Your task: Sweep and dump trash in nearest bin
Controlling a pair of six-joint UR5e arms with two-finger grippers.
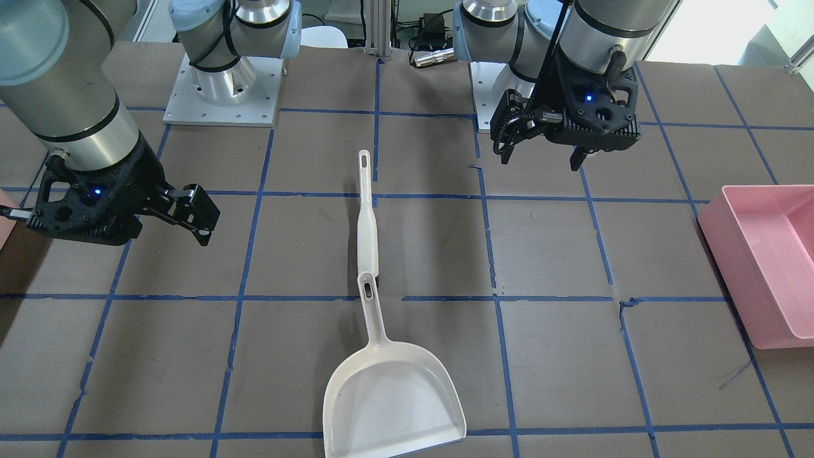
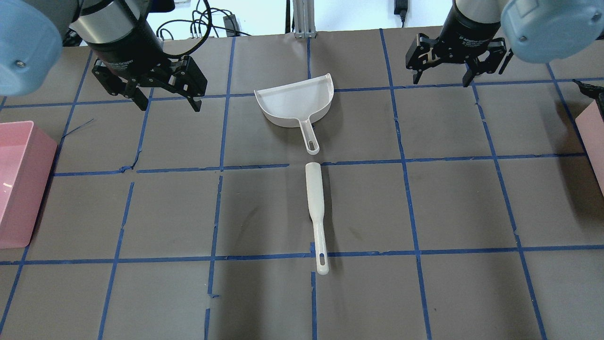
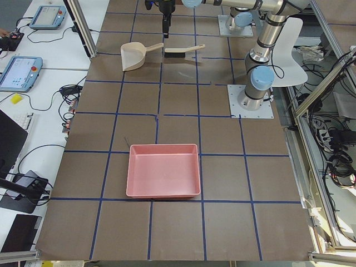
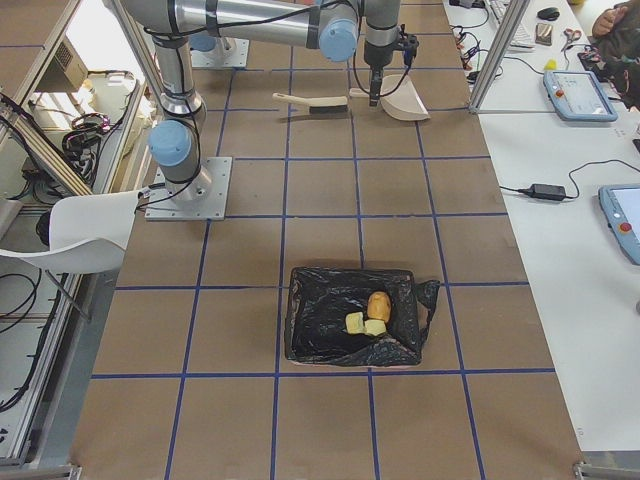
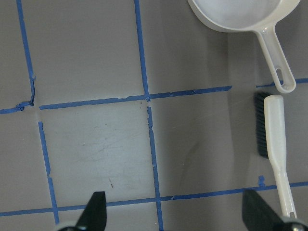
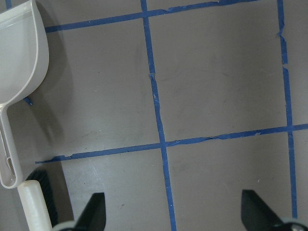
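Observation:
Three trash lumps, a tan potato shape (image 4: 379,304) and two pale chunks (image 4: 362,325), lie on a black bag (image 4: 320,325) at the table's right end. The bin under it shows only as a salmon slanted edge (image 2: 595,134). A white dustpan (image 2: 295,106) and a white brush (image 2: 315,198) lie mid-table, the dustpan's handle end close to the brush's bristle end. My left gripper (image 2: 165,101) is open and empty, hovering left of the dustpan. My right gripper (image 2: 441,78) is open and empty, hovering right of it. Neither touches anything.
A rose-pink deep tub (image 2: 19,189) stands at the table's left end, on the right in the front-facing view (image 1: 763,267). The two arm bases (image 1: 222,95) are bolted at the robot side. Blue tape lines grid the brown tabletop.

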